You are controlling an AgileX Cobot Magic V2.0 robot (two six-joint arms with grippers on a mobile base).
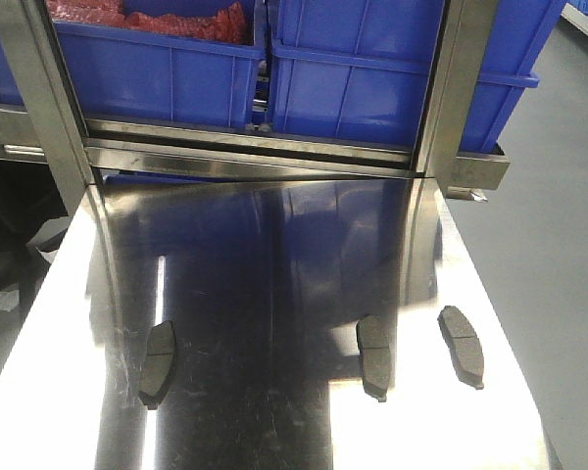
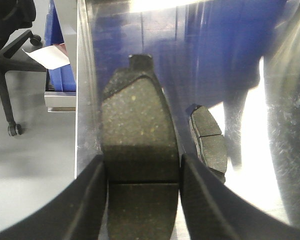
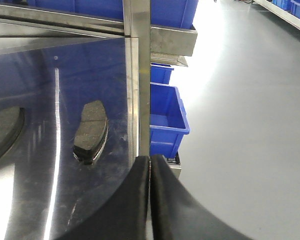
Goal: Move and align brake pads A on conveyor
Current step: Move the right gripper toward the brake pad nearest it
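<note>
Three brake pads lie on the shiny steel tabletop (image 1: 274,245) in the front view: left pad (image 1: 159,362), middle pad (image 1: 372,357), right pad (image 1: 461,345). Neither gripper shows there. In the left wrist view my left gripper (image 2: 142,167) is shut on another brake pad (image 2: 137,130) at its middle groove, tab pointing away, near the table's left edge. A further pad (image 2: 208,145) lies just to its right. My right gripper (image 3: 150,159) is shut and empty above the table's right edge, with a pad (image 3: 90,131) to its left. The conveyor is out of view.
Blue bins (image 1: 372,69) sit on a steel-framed shelf (image 1: 255,147) behind the table. More blue bins (image 3: 165,117) stand on the grey floor (image 3: 250,125) off the right edge. An office chair (image 2: 10,45) stands to the left.
</note>
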